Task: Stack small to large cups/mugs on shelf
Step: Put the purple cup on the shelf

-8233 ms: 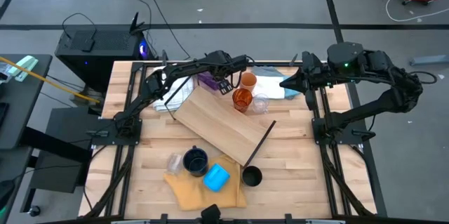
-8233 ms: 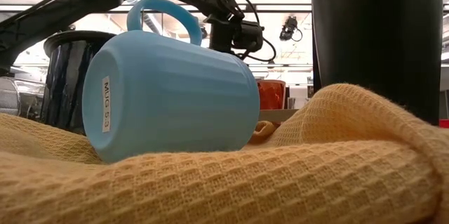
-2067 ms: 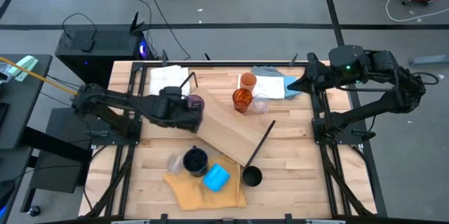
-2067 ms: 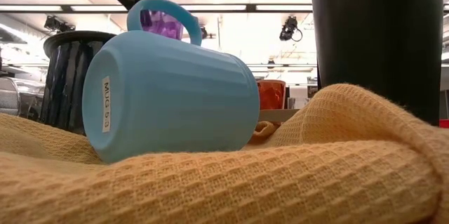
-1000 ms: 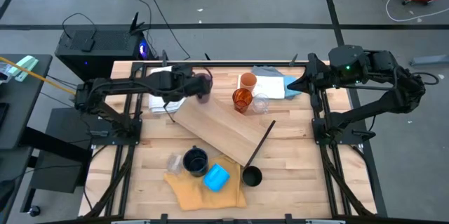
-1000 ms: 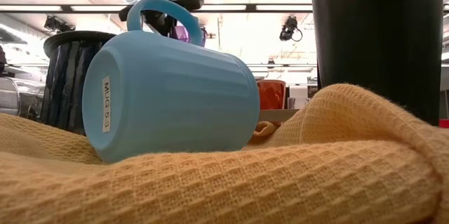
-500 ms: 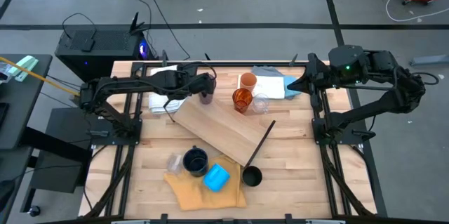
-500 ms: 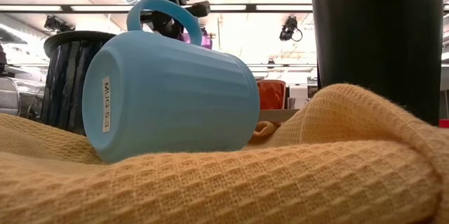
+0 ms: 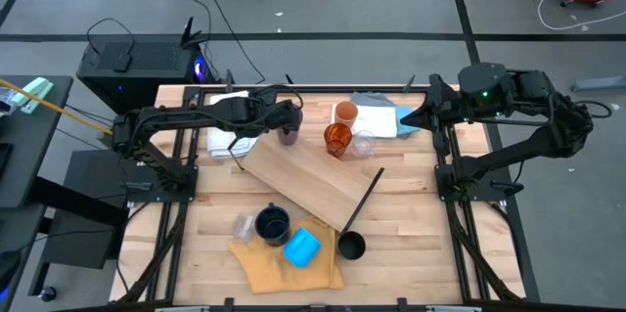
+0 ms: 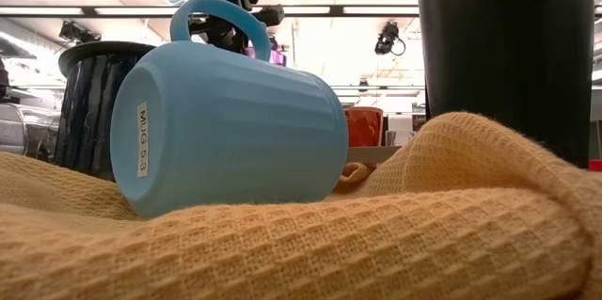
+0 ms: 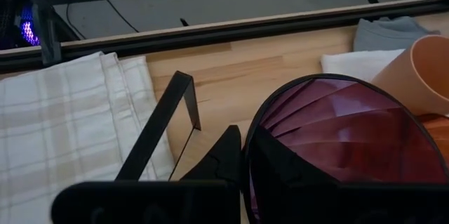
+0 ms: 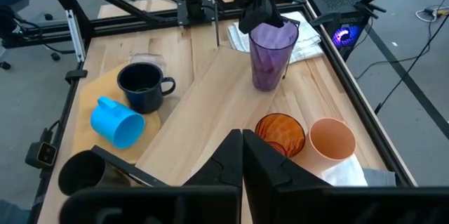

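Left gripper (image 12: 258,12) pinches rim of translucent purple ribbed tumbler (image 12: 271,57), upright over far end of light-wood shelf board (image 9: 318,177). Right gripper (image 9: 404,114) pressed together, parked at table's right edge.

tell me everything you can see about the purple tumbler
The purple tumbler is a tall, see-through violet cup, plastic by the look of it, with faceted sides that narrow toward the base. It is upright, mouth up, and looks empty. The left gripper is shut on its rim from above. Its base hangs clear above the far end of the light-wood shelf. A white cloth lies to the left of it, and the amber cup and orange cup stand apart from it.
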You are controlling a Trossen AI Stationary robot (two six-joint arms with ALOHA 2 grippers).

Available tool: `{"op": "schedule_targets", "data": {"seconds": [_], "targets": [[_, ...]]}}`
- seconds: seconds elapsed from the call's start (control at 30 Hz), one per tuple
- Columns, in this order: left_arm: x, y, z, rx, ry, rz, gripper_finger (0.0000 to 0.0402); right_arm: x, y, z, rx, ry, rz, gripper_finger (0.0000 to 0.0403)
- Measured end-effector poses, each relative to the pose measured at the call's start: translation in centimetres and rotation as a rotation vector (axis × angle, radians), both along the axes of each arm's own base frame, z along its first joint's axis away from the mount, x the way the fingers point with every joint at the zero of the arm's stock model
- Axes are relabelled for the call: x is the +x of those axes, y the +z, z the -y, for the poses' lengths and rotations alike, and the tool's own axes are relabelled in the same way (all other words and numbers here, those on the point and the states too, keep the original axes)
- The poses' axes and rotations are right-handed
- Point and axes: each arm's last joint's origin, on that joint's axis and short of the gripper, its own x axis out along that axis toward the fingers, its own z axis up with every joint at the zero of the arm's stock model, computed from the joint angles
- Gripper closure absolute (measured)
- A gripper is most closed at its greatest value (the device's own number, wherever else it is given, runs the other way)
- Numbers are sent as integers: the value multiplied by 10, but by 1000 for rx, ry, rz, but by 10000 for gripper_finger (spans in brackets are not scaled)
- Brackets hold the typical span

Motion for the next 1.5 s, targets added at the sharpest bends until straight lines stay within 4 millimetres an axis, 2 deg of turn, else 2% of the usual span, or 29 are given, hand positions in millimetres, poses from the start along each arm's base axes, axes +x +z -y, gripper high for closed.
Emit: {"op": "schedule_targets", "data": {"seconds": [1.17,1.5], "targets": [[-8,-3,0,-7,-4,-103,370,0,0,0,0,0,0,393],[-8,-3,-1,4,17,-91,318,0,0,0,0,0,0,391]]}}
